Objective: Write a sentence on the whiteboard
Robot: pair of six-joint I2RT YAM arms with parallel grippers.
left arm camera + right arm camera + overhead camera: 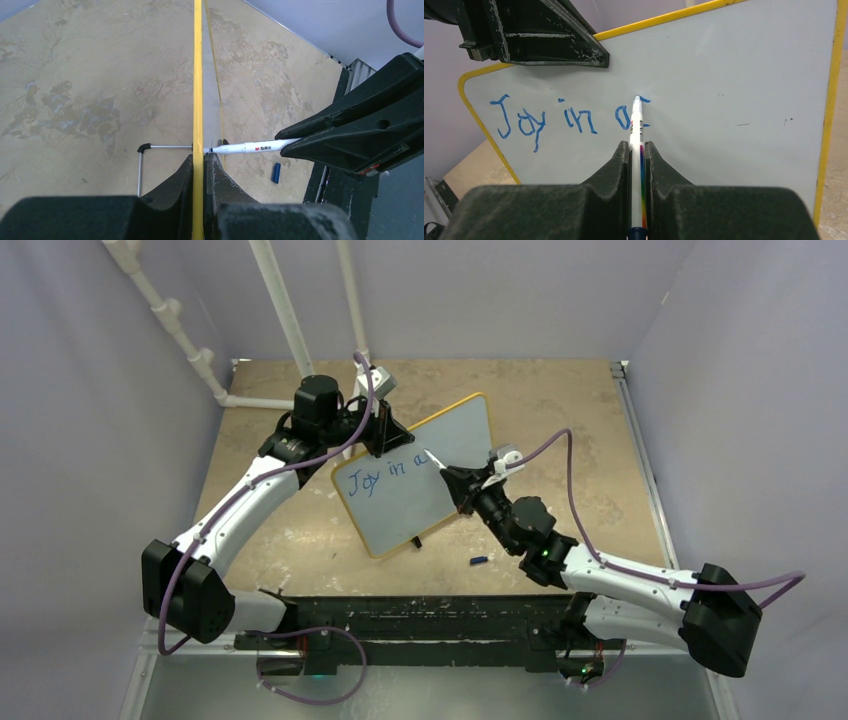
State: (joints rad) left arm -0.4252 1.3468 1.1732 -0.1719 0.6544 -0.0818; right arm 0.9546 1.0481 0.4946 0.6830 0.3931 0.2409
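on smooth yellow-rimmed whiteboard [734, 75], thin uneven blue sentence [574, 120], slim white marker [636, 125]

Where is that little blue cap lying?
In the top view the blue cap lies on the table, right of centre, between the whiteboard's near corner and the right arm.

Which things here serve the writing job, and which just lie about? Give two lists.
In use: whiteboard, clamped by the left fingers; marker, held by the right fingers; sentence, so far "Joy in a".
Lying about: blue cap on the table.
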